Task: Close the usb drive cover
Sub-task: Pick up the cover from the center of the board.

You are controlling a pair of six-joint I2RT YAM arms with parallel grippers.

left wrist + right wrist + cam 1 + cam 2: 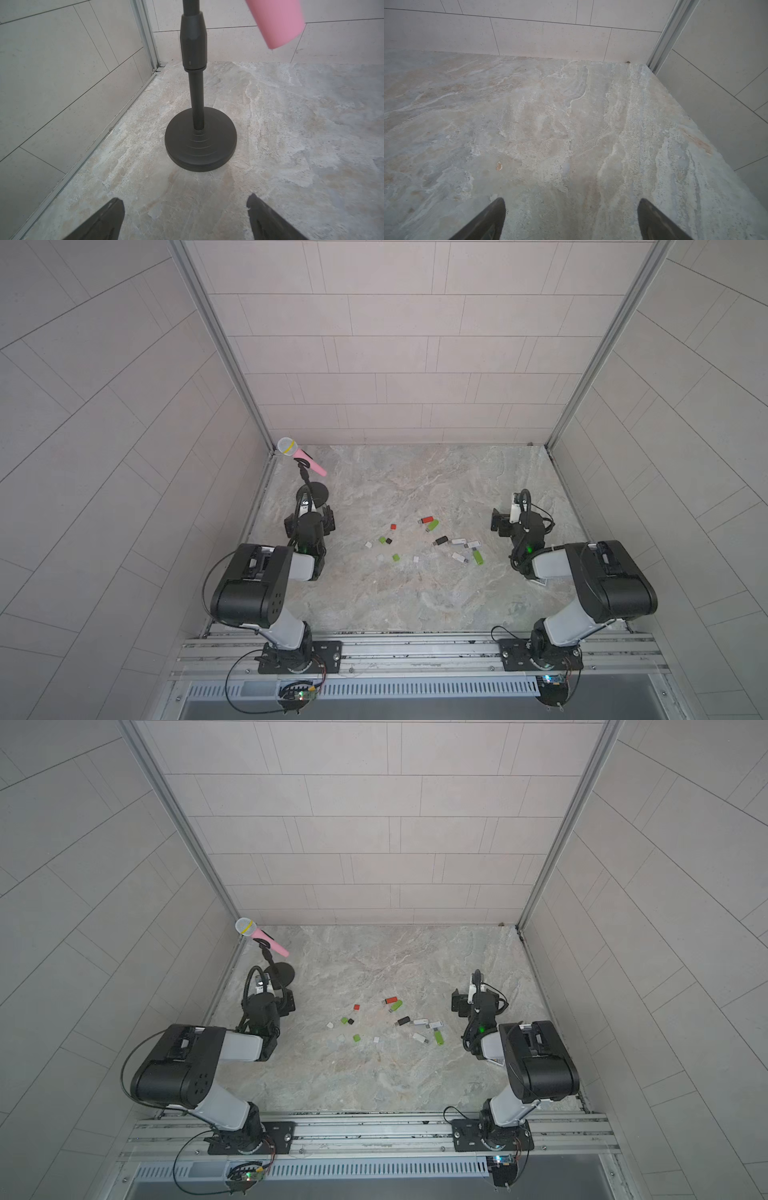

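Marbled bench (415, 605). At its sides, spread and empty: left gripper (185, 204) and right gripper (571, 204). Uncapped usb drives (441, 540) lie mid-bench, loose caps (382, 539) just beside. Judged stage: not begun; next, reach for one drive and its matching cap.
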